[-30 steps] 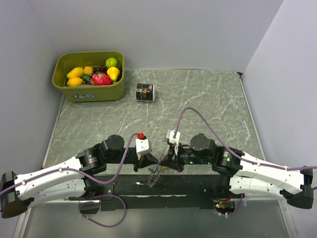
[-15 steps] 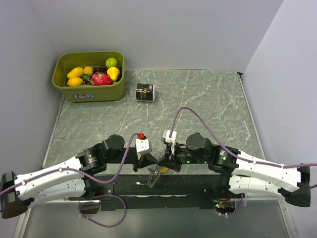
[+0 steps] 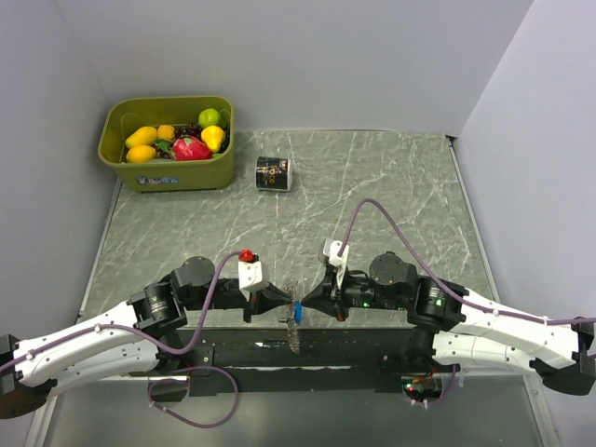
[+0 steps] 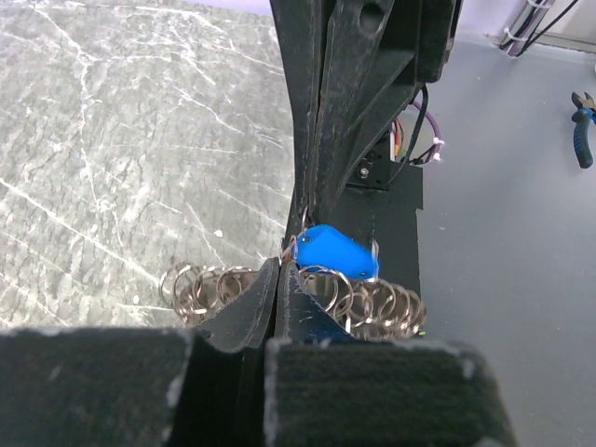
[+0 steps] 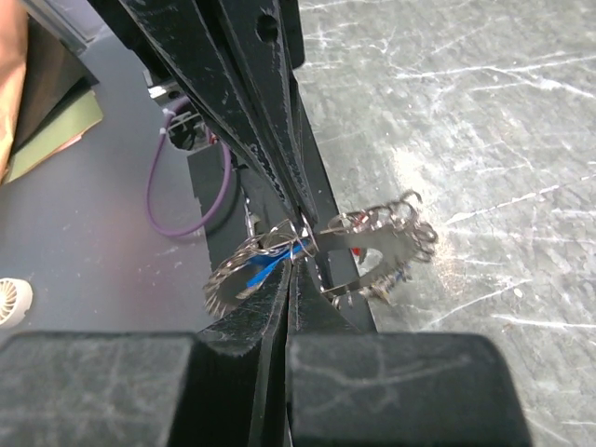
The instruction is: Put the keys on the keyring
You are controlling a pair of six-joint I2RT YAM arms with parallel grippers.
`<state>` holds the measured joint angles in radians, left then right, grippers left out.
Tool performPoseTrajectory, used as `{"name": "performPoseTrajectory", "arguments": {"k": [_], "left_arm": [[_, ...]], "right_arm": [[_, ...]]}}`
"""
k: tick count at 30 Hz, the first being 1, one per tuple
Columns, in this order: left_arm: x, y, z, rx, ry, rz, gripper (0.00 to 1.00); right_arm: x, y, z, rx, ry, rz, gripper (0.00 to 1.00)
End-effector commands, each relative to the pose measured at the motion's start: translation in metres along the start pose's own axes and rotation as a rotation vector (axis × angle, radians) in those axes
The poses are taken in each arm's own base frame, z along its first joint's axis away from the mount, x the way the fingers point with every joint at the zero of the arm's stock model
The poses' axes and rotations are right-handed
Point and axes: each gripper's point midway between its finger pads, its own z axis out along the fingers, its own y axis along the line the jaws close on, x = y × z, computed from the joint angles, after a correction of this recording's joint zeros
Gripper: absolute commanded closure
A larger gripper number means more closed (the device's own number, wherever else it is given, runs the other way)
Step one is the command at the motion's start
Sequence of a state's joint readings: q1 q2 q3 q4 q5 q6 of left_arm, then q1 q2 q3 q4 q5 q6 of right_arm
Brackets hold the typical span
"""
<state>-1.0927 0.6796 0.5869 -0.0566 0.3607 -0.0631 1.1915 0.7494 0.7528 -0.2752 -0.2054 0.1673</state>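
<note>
The keyring [image 3: 294, 326], a metal ring fringed with small wire loops, hangs between my two gripper tips over the table's near edge. My left gripper [image 3: 283, 302] is shut on the keyring; in the left wrist view its jaws [image 4: 282, 267] pinch the wire with small loops [image 4: 384, 303] fanned to both sides. A blue-headed key [image 3: 298, 308] sits at the ring, also seen in the left wrist view [image 4: 333, 251]. My right gripper [image 3: 306, 299] is shut, its tip [image 5: 297, 248] pinching the blue key [image 5: 271, 264] against the keyring [image 5: 384, 240].
A green bin [image 3: 170, 173] of toy fruit stands at the back left. A small black labelled can [image 3: 273, 173] lies beside it. The black base plate [image 3: 354, 349] runs under the grippers. Pliers [image 4: 581, 130] lie on the floor beyond the table.
Both wrists have drawn apart, left to the left, right to the right. The keyring now hangs straight between the tips, and the blue key shows on it.
</note>
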Motion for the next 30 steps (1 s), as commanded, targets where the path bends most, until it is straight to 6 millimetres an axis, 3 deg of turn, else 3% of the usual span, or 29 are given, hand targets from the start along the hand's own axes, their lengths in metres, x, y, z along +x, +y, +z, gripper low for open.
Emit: {"name": "performPoseTrajectory", "arguments": {"k": [1,6,14,22,30], "left_arm": [[-0.026,0.0,-0.001,0.001,-0.092,0.052,0.99],[-0.027,0.003,-0.002,-0.022,-0.095,0.053,0.99],[-0.037,0.003,-0.008,-0.035,-0.142,0.072,0.99],[-0.032,-0.016,-0.004,0.088,-0.118,0.079,0.99],[-0.028,-0.02,0.0,0.119,-0.099,0.061,0.99]], "right_arm": [[-0.007,0.001,0.0,-0.003,-0.038,-0.008,1.0],[-0.01,0.018,-0.012,-0.095,-0.061,-0.042,1.0],[-0.006,0.022,-0.022,-0.115,-0.056,-0.057,1.0],[0.001,0.011,-0.008,-0.065,-0.005,-0.062,1.0],[-0.008,0.009,0.0,-0.061,-0.016,-0.094,1.0]]}}
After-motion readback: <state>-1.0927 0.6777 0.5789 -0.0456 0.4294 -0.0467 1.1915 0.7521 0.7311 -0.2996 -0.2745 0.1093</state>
